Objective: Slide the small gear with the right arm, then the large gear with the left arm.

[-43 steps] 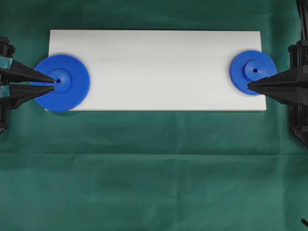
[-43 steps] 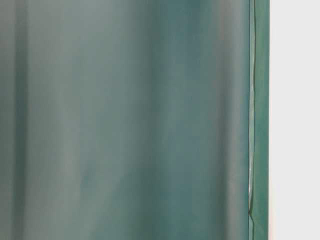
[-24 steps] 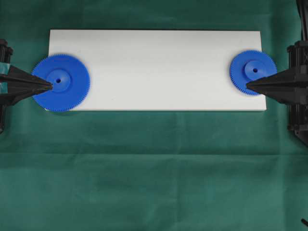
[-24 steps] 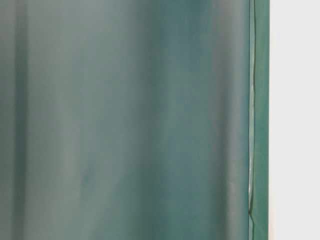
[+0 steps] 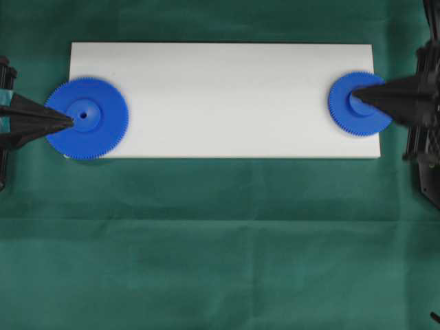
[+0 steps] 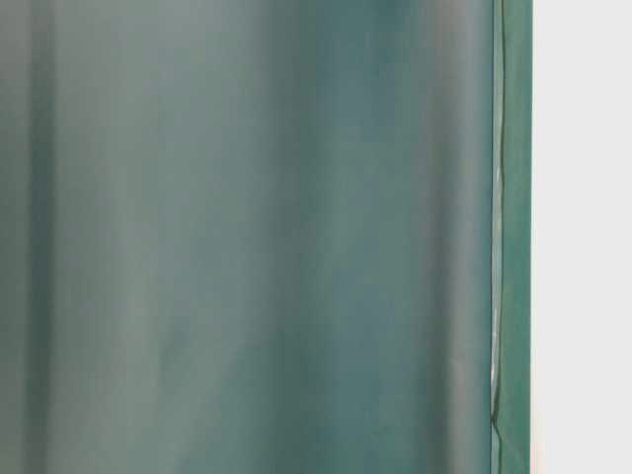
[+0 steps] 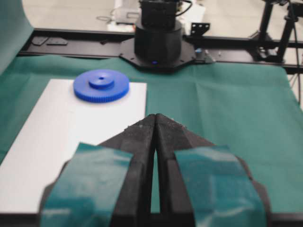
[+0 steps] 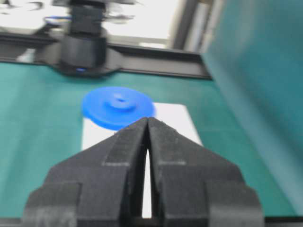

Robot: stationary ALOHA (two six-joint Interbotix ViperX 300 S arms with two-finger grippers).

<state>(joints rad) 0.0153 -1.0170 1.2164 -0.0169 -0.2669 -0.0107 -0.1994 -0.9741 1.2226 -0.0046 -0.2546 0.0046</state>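
Note:
The large gear [image 5: 96, 120], a wide blue toothed disc, lies on the left end of the white board [image 5: 227, 96]. My left gripper [image 5: 71, 122] is shut, and its point sits over the gear just left of the centre hole. The small gear [image 5: 344, 110] rests on the board's right end. My right gripper [image 5: 353, 97] is shut, with its tip over the hub of the small gear. In the left wrist view the shut left gripper [image 7: 155, 116] faces the distant small gear [image 7: 101, 85]. In the right wrist view the shut right gripper [image 8: 147, 119] faces the large gear [image 8: 118, 107].
Green cloth [image 5: 220, 240] covers the table around the board. The right arm's base [image 7: 158, 42] stands beyond the board's far end in the left wrist view. The left arm's base [image 8: 85, 47] stands likewise in the right wrist view. A green curtain [image 6: 247, 237] hangs in the table-level view.
The left gripper, open around the large gear's hub a second ago, has shut and drawn back slightly. The right gripper has shifted sideways from the small gear's rim onto its hub.

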